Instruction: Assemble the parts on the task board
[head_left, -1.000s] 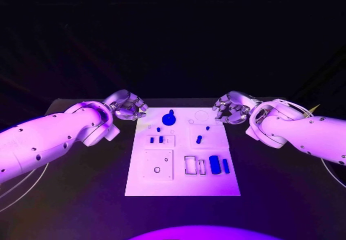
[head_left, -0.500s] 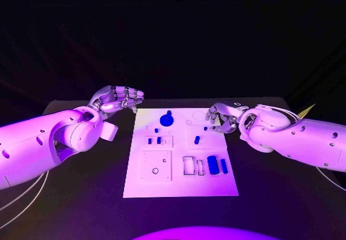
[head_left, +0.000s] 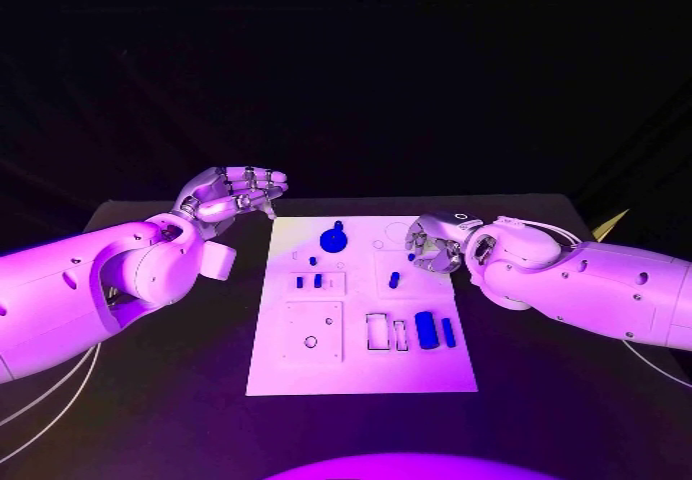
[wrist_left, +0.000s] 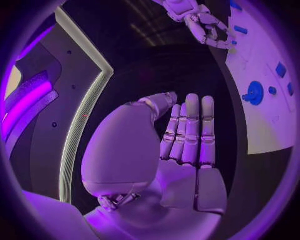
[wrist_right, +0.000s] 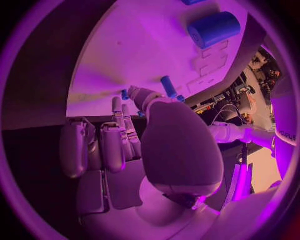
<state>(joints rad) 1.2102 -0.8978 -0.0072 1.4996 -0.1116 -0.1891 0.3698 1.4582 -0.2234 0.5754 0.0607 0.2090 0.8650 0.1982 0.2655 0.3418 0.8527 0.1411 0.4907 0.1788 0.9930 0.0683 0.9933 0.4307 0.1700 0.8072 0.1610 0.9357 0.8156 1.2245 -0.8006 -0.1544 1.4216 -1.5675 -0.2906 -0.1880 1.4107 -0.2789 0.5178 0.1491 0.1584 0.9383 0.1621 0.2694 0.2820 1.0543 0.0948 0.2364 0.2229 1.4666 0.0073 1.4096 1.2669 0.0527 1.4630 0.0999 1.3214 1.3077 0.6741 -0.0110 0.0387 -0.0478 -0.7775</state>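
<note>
Head view shows the black worktop (head_left: 159, 340) carrying the white task board (head_left: 361, 370), a rectangle whose long axis runs from the robot's near side to the far side, with bare dark surface along both long edges and in front of its near edge. On the board's far part stands a round blue part (head_left: 335, 239) with a short stem pointing away from the robot; just nearer lie two small blue pegs (head_left: 310, 282) side by side in a recessed rectangle. Toward the near right of the board a fat blue cylinder (head_left: 427, 326) and a thinner blue bar (head_left: 449, 332) lie parallel, long axes along the board's length, beside two empty rectangular slots (head_left: 379, 331). No writing can be read on the board. The left robot hand (head_left: 231, 195) hangs above the worktop beyond the board's far left corner, holding nothing; the left wrist view shows its fingers (wrist_left: 190, 130) straight, lying close side by side, and the palm bare. The right robot hand (head_left: 433, 245) sits over the board's right edge, fingers bent downward toward a small blue peg (head_left: 397, 279); in the right wrist view its fingertips (wrist_right: 134, 95) reach the white surface near short blue pegs (wrist_right: 167, 86), and whether they grip one I cannot tell.
</note>
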